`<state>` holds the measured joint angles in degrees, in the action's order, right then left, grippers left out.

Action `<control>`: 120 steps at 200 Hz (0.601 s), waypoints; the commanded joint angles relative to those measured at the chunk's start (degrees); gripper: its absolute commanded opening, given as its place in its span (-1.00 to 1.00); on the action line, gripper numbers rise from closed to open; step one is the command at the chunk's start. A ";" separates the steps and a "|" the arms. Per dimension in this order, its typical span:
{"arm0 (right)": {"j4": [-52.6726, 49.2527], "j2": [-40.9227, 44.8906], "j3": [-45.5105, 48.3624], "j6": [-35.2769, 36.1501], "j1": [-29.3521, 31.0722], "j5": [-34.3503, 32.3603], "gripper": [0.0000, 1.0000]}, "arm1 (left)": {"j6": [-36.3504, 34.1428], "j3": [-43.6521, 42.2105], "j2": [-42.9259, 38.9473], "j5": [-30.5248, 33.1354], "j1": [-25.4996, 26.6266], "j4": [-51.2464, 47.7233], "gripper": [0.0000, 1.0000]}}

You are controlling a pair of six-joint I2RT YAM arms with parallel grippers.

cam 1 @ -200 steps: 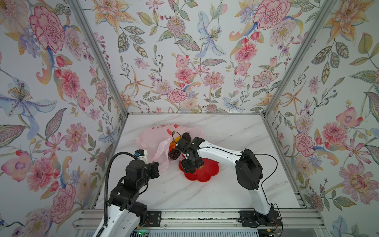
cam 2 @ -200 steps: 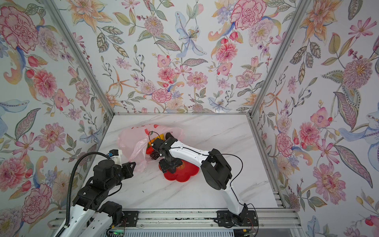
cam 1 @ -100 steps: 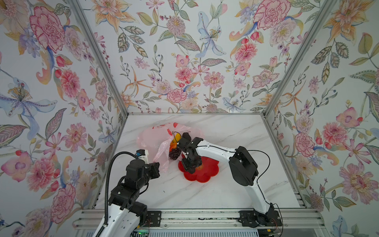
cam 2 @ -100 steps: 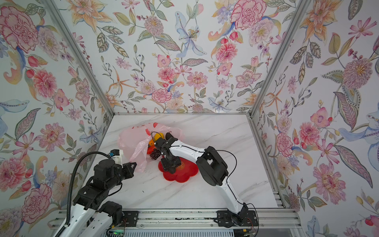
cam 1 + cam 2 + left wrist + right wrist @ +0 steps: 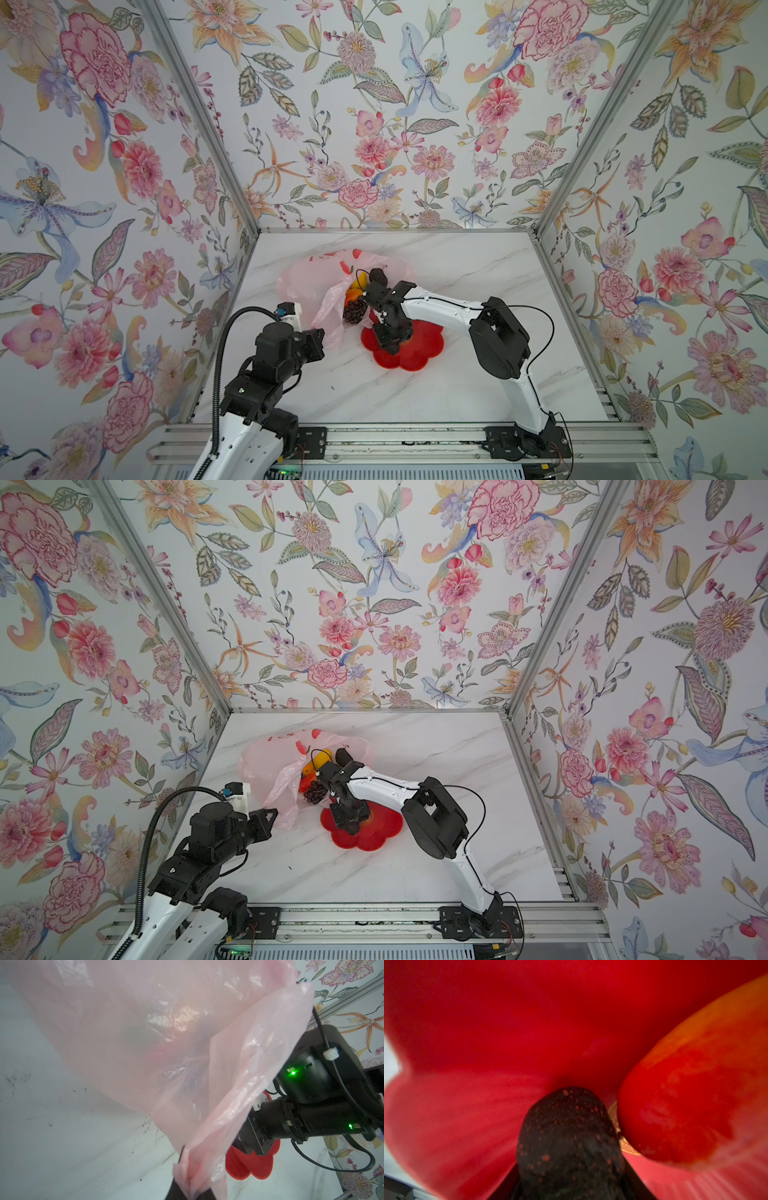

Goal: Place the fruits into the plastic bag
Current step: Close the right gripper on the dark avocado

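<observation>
On my screens the left gripper (image 5: 321, 337) sits at the near left of the marble table (image 5: 457, 266), and its wrist camera shows the jaws pressed together on a bunched fold of the plastic bag (image 5: 145, 1043), the pink film rising from the pinch and spreading across most of that view. In both top views the bag lies at the back left of the table with its mouth turned toward the middle. At the opening I can see a dark grape bunch (image 5: 354, 311), an orange and yellow mango (image 5: 356, 287) behind it, and a blackish avocado (image 5: 377, 275) at the far edge. The right gripper (image 5: 392, 347) points down over the red flower-shaped plate (image 5: 424, 353), which lies just beside the bag's mouth. In the right wrist view a second avocado (image 5: 569, 1136), dark and speckled, stands between the two fingers, which flank it low in the frame. They press on it from both sides. A red-orange mango (image 5: 695, 1095) lies on the plate right beside that avocado, close enough that they appear to touch.
</observation>
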<state>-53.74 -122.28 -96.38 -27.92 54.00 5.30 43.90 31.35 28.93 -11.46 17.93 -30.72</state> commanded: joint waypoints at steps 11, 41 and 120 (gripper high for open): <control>-0.85 7.53 4.62 -1.32 -0.62 -1.35 -0.01 | -1.02 -1.21 -0.76 0.03 -0.79 1.60 -1.00; -0.87 14.15 10.92 -1.91 -1.89 -1.63 0.00 | -0.81 -1.26 -1.41 0.85 -0.81 1.56 -1.00; -0.92 29.89 12.29 -7.86 -8.16 5.47 0.01 | -0.98 -1.07 -0.89 1.03 -1.21 1.62 -1.00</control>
<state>-54.61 -95.09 -80.75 -32.64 47.07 7.03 43.92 30.96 27.97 -11.16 17.34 -30.28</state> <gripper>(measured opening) 0.509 0.047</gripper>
